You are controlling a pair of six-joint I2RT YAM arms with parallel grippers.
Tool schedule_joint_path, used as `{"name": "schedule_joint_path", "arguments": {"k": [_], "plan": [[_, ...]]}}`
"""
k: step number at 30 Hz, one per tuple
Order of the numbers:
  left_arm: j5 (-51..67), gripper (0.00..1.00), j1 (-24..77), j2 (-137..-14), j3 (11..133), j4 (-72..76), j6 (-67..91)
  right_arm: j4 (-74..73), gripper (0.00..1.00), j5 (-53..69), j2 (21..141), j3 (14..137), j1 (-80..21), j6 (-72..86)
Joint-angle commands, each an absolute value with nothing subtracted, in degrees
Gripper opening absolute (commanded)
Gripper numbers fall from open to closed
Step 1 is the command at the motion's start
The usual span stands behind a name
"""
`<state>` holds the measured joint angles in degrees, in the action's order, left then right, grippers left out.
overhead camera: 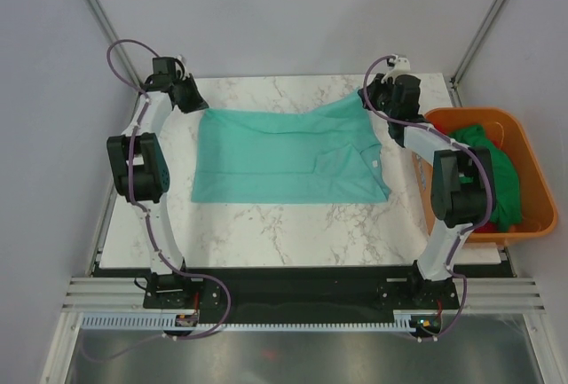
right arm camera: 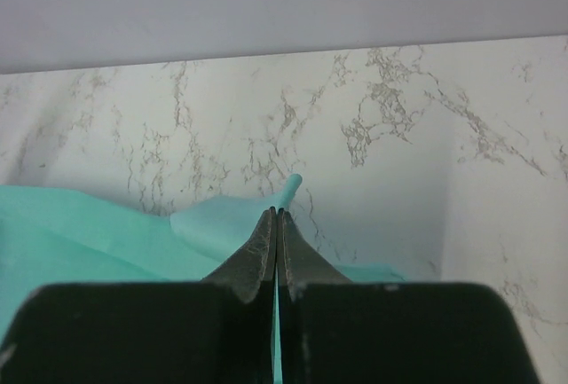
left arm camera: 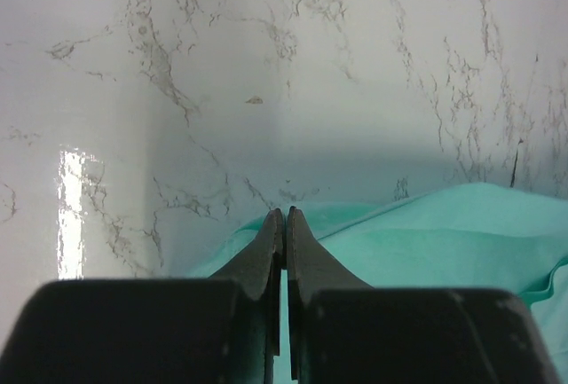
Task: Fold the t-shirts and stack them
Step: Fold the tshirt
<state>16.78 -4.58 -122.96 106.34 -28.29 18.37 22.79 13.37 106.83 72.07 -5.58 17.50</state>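
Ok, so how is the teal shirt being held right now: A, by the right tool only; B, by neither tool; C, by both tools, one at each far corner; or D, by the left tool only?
C: the left tool and the right tool are each shut on cloth of the teal shirt, at its two far corners.

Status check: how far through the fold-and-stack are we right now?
Done: nothing is stacked on the table yet. In hand: the teal t-shirt lies spread on the marble, with the left tool and right tool each shut on a far corner, apparently set for a fold. Left: finish folding it, then do the green t-shirt and whatever else sits in the orange tub.
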Motion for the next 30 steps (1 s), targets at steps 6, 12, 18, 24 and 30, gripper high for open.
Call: {"name": "schedule_joint_path", "arguments": {"k": [6, 12, 18, 24, 30], "plan": [[17.4, 0.02, -5.54, -119.02, 101.71, -27.16, 18.19, 25.14, 0.0, 15.47, 103.2, 71.02, -4.92, 13.19], [14.77, 0.02, -5.8, -113.65, 92.66, -27.16, 16.53, 22.07, 0.0, 15.46, 94.84, 62.77, -4.83, 11.87], [13.98, 0.02, -5.8, -108.21, 86.06, -27.25, 15.12, 17.24, 0.0, 15.56, 87.81, 56.08, -4.83, 11.43], [13.01, 0.02, -5.98, -104.77, 79.3, -27.33, 14.94, 11.09, 0.0, 13.88, 81.4, 49.85, -4.83, 14.58], [11.78, 0.02, -5.98, -102.66, 72.79, -27.33, 14.68, 11.16, 0.0, 14.77, 78.32, 43.51, -4.83, 15.47]]}}
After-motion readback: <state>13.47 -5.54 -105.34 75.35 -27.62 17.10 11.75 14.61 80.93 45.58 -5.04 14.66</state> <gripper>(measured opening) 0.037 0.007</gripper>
